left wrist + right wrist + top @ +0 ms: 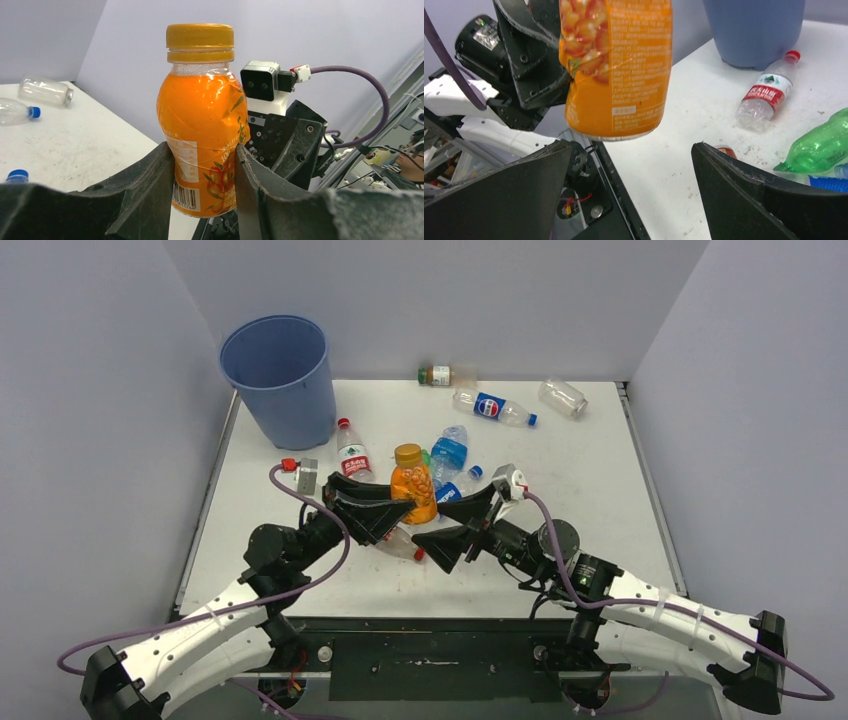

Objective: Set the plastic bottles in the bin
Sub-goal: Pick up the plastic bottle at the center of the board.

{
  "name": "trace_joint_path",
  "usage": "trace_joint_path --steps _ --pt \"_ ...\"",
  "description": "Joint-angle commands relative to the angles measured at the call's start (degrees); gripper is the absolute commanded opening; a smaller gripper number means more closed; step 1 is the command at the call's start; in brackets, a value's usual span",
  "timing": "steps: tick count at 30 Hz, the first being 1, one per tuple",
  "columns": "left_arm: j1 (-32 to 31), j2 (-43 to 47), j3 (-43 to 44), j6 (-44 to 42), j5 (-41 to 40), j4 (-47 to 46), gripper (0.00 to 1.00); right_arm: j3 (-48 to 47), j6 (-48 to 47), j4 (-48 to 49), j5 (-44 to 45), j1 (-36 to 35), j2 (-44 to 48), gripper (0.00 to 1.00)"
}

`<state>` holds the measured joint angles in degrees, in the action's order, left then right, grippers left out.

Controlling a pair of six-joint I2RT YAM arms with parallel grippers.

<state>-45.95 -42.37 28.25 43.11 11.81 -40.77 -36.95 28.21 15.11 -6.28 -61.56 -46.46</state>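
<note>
An orange bottle (412,485) with an orange cap stands upright above the table, and my left gripper (398,515) is shut on its lower body (202,120). My right gripper (428,523) is open just to the right of it; the bottle's base (619,65) hangs above and ahead of the wide-apart jaws (631,170), touching neither. The blue bin (278,375) stands at the table's far left. A red-labelled bottle (352,455) lies near it. A blue-tinted bottle (449,453), a Pepsi bottle (493,408) and a clear bottle (562,397) lie farther back.
A small amber bottle (440,375) lies by the back wall. A clear red-capped bottle (405,545) lies under the grippers. A green bottle (819,147) lies ahead of the right gripper. The two grippers are close together at the table's middle.
</note>
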Motion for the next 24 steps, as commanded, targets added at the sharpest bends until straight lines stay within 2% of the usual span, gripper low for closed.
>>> trace_joint_path --steps 1,6,9,16,17,18,20,21,22,24 --pt "0.3 -0.7 -0.2 3.0 1.9 -6.9 0.00 -0.9 0.4 10.3 4.1 -0.2 0.1 0.97" --pt "0.3 -1.5 -0.2 3.6 3.2 -7.5 0.00 -0.9 1.1 14.6 4.0 -0.3 -0.6 0.97" --pt "0.3 -1.7 -0.3 4.2 3.7 -8.1 0.00 -2.0 1.1 13.7 4.6 -0.3 -1.9 0.96" --pt "0.2 -1.9 -0.7 5.4 3.7 -9.1 0.00 -2.2 1.8 12.6 4.0 -0.3 -3.3 0.55" --pt "0.1 -1.8 -0.7 5.4 3.4 -9.0 0.05 -2.2 1.7 12.3 4.0 -0.3 -3.2 0.49" --pt "0.1 -1.8 -0.8 5.4 3.3 -9.0 0.21 -2.1 1.4 12.1 4.0 -0.2 -3.0 0.44" --pt "0.2 -1.5 -1.1 5.4 2.8 -8.8 0.66 -2.1 0.6 11.3 3.7 -0.3 -2.2 0.38" --pt "0.2 -1.1 -1.1 5.4 2.3 -8.2 0.93 -2.1 0.1 10.5 3.7 -0.3 -1.7 0.36" --pt "0.2 -0.5 -1.2 5.0 1.6 -7.5 0.97 -2.1 -0.7 9.5 3.7 -0.2 -1.2 0.34" --pt "0.5 1.2 -1.0 3.4 -0.1 -5.6 0.96 -2.2 -2.3 7.3 4.2 -0.3 0.1 0.31"
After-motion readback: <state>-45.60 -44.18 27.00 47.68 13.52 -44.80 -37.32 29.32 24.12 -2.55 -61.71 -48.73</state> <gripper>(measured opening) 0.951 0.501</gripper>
